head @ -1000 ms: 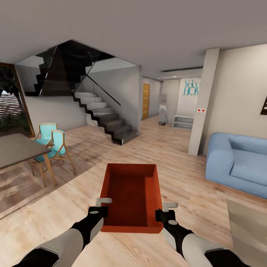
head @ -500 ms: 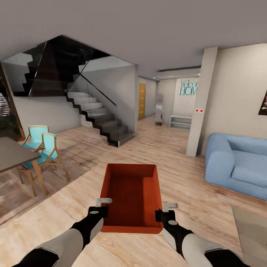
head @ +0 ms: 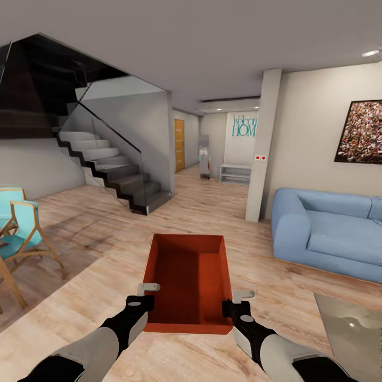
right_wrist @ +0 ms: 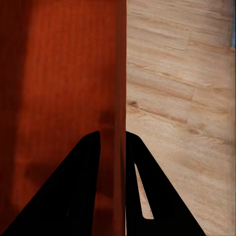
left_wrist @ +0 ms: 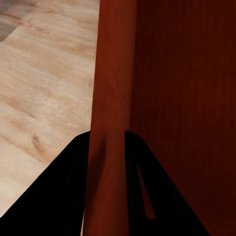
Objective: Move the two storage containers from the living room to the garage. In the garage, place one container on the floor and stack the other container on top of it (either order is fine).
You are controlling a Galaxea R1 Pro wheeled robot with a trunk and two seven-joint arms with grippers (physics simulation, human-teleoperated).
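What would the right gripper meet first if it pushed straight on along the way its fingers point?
The right gripper is already clamped on the storage container's side wall, so it would slide along that wall; beyond it, probably the wood-plank floor, though depth is unclear.

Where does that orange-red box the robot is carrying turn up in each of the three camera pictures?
Head view: the storage container sits low in the middle, held between the left gripper and right gripper.
Left wrist view: the container's wall runs up between the two dark fingers, with its inside alongside.
Right wrist view: its wall is likewise pinched between the fingers.
Shared landmark: the light wood-plank flooring.
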